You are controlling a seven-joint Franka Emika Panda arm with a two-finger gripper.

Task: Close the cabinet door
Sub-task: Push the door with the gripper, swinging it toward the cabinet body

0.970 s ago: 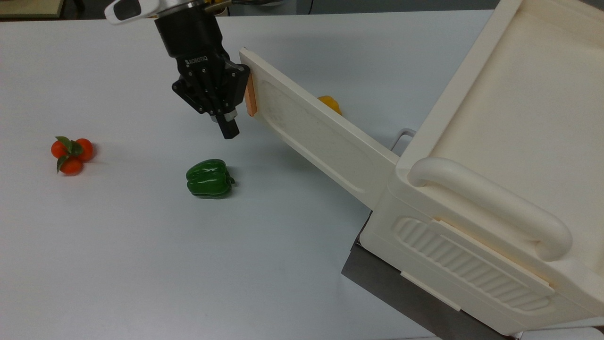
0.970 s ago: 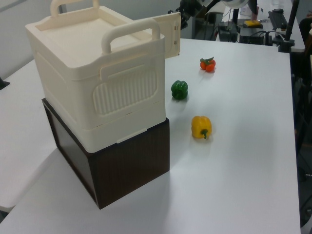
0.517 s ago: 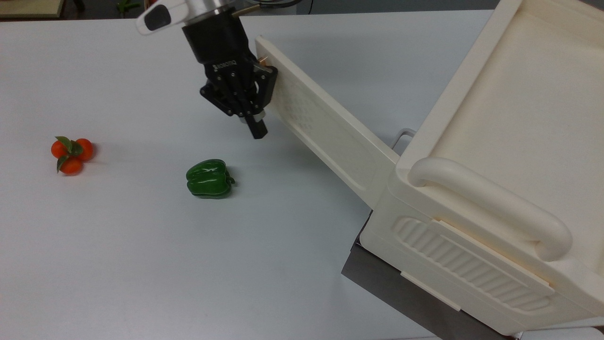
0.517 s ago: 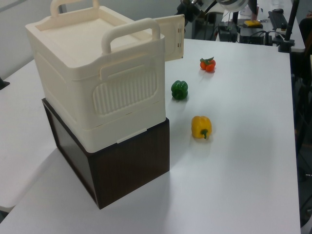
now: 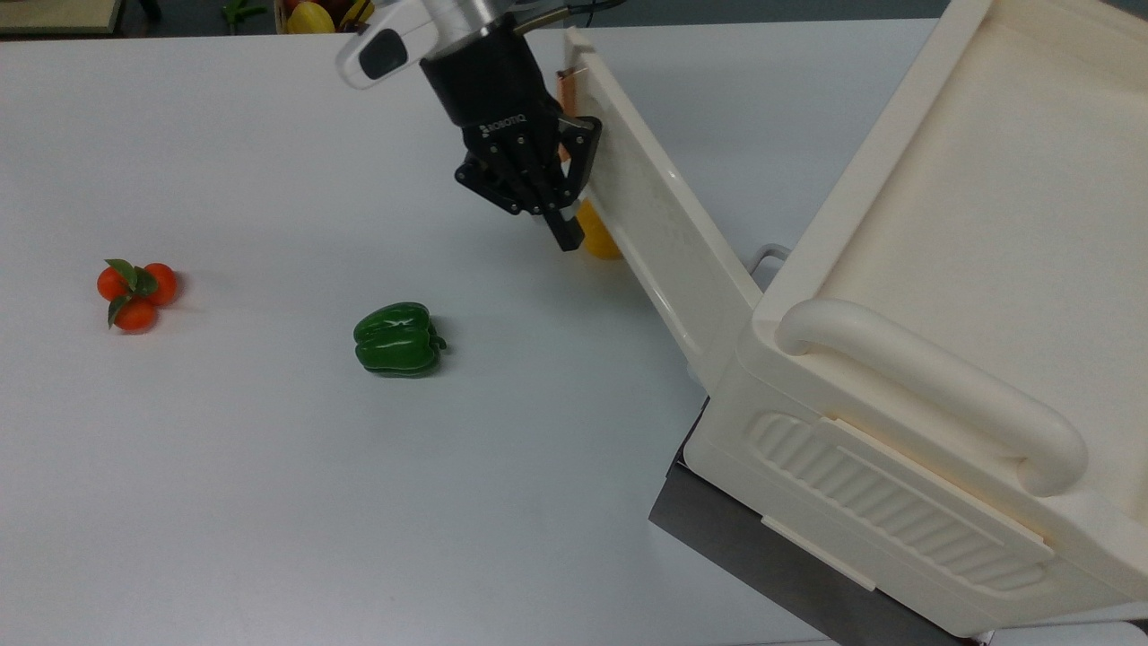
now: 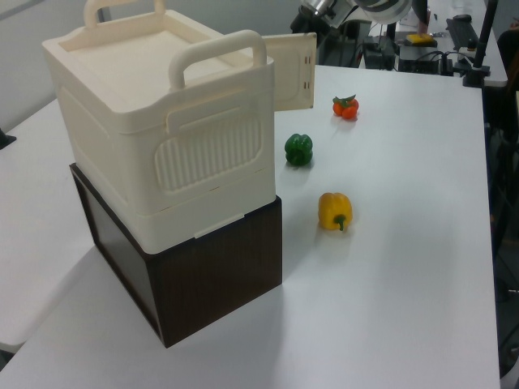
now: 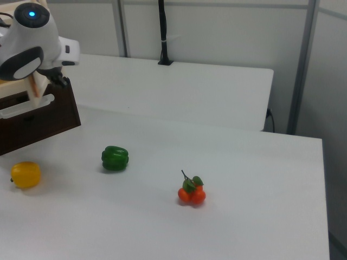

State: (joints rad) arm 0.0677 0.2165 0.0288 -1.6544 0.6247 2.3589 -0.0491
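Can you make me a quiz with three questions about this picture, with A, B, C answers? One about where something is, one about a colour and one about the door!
1. In the left view, what lies nearest the dark box under the cabinet?
A. the yellow pepper
B. the green pepper
C. the tomatoes

2. What colour is the strip along the door's free edge?
A. blue
B. copper
C. black

3. How is the cabinet door?
A. fully shut
B. lying on the table
C. partly open

Answers:
1. A: the yellow pepper sits closest to the dark box under the cabinet; the green pepper and tomatoes lie farther off.
2. B: a copper strip shows beside the gripper.
3. C: the cabinet door stands out at an angle from the cabinet.
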